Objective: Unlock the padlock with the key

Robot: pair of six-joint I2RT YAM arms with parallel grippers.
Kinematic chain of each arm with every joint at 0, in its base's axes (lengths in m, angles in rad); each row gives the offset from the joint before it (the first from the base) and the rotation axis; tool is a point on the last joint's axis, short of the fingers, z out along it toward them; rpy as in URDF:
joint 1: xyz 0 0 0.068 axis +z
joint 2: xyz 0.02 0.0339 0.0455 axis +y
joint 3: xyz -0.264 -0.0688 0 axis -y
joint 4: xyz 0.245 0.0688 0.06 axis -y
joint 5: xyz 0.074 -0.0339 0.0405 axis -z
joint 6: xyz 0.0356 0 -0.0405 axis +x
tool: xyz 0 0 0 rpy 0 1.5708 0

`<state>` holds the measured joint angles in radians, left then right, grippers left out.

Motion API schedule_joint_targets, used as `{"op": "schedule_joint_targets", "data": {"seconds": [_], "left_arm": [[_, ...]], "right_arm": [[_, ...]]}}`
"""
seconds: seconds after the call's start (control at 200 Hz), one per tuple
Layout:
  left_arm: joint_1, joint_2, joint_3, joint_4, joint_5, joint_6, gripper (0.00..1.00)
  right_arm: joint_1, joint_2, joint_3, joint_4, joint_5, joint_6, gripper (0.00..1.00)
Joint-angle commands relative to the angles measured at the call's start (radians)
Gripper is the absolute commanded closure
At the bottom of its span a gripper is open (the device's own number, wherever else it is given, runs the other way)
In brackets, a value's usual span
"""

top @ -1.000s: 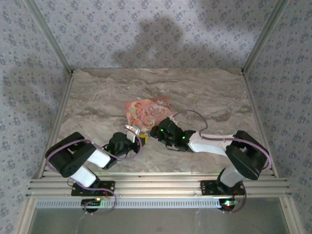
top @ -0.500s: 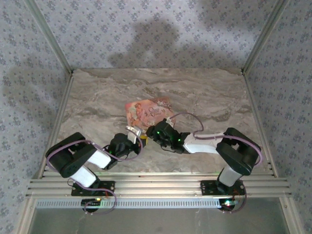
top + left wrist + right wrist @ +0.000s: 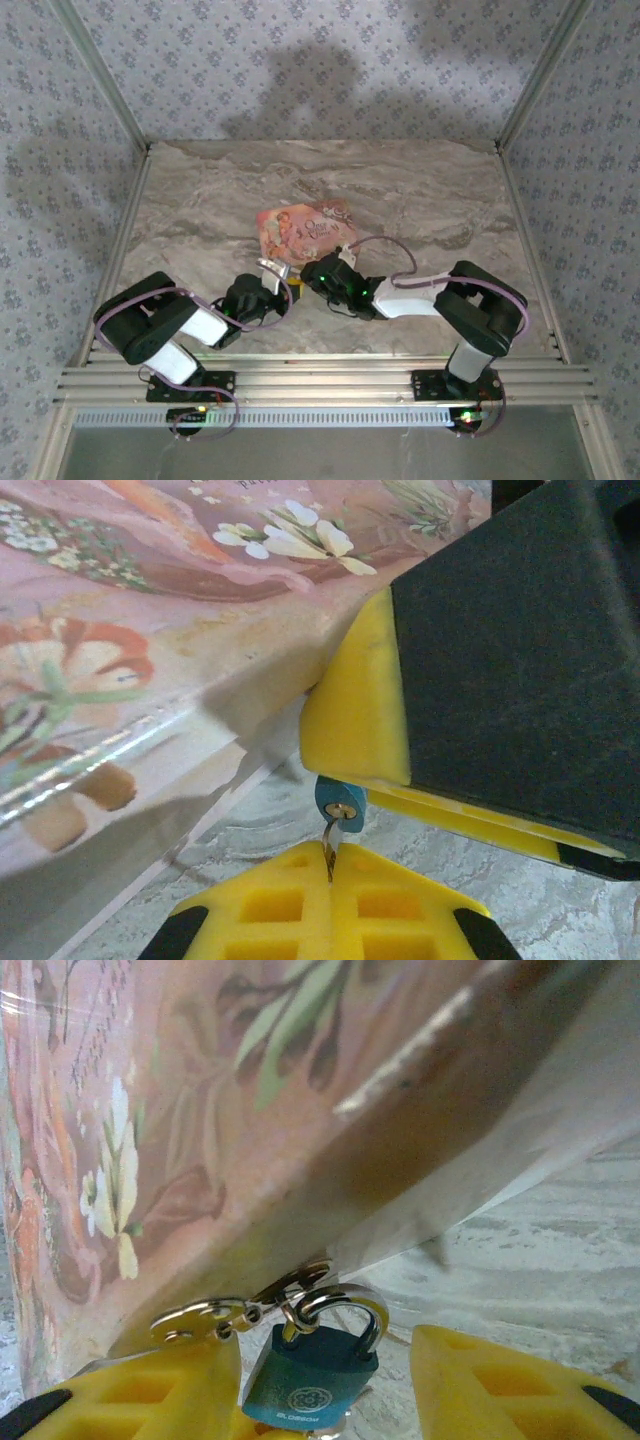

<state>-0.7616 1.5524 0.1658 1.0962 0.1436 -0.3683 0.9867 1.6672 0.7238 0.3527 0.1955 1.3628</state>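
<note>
A pink picture-lidded box (image 3: 303,227) was seen on the marble table (image 3: 430,190), at 12 o'clock from both grippers, and its near wall was found crowding the space around the lock. In the left wrist view the box (image 3: 140,630) was placed at 10 o'clock, and the black body and yellow pad of the right gripper were pressed in from 2 o'clock. The left gripper (image 3: 332,875) was closed tight, with the key (image 3: 330,842) pinched in the seam of its pads and the blade set up into the underside of the padlock (image 3: 338,800). The right gripper (image 3: 326,1392) was held partly apart. The padlock (image 3: 312,1375) was hung between its pads, close to the pad at 9 o'clock, while bare marble was left showing before the pad at 3 o'clock. In that view the shackle (image 3: 345,1300) was shown looped through a brass latch (image 3: 205,1315) on the box (image 3: 200,1110), which could not be made out from the left wrist. From above, the left gripper (image 3: 274,272) and right gripper (image 3: 318,272) were seen nearly meeting at the box's 6 o'clock edge.
</note>
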Motion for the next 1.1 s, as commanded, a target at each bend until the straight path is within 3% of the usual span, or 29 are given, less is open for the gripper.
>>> {"op": "schedule_joint_targets", "data": {"seconds": [0.0,0.13,0.52,0.655,0.759,0.834,1.094], "left_arm": [[-0.018,0.014,-0.008,0.036,0.017,-0.013,1.0],[-0.027,0.026,-0.008,0.049,0.015,-0.018,1.0],[-0.032,0.018,-0.008,0.037,0.032,-0.02,1.0],[-0.029,-0.022,-0.001,-0.02,0.055,-0.021,1.0],[-0.004,-0.087,-0.002,-0.108,0.09,-0.044,0.74],[0.038,-0.144,-0.027,-0.13,0.137,-0.083,0.65],[0.17,-0.286,-0.008,-0.288,0.395,-0.151,0.62]], "right_arm": [[0.003,0.025,-0.015,0.047,0.044,0.033,0.53],[0.001,0.031,-0.017,0.065,0.039,0.036,0.6],[-0.002,0.033,-0.04,0.069,0.018,0.03,1.0],[-0.005,0.029,-0.05,0.087,0.016,0.023,1.0],[-0.007,0.021,-0.056,0.088,0.016,0.023,1.0],[-0.008,0.015,-0.061,0.086,0.015,0.024,1.0],[-0.008,-0.008,-0.054,0.074,0.0,0.022,1.0]]}}
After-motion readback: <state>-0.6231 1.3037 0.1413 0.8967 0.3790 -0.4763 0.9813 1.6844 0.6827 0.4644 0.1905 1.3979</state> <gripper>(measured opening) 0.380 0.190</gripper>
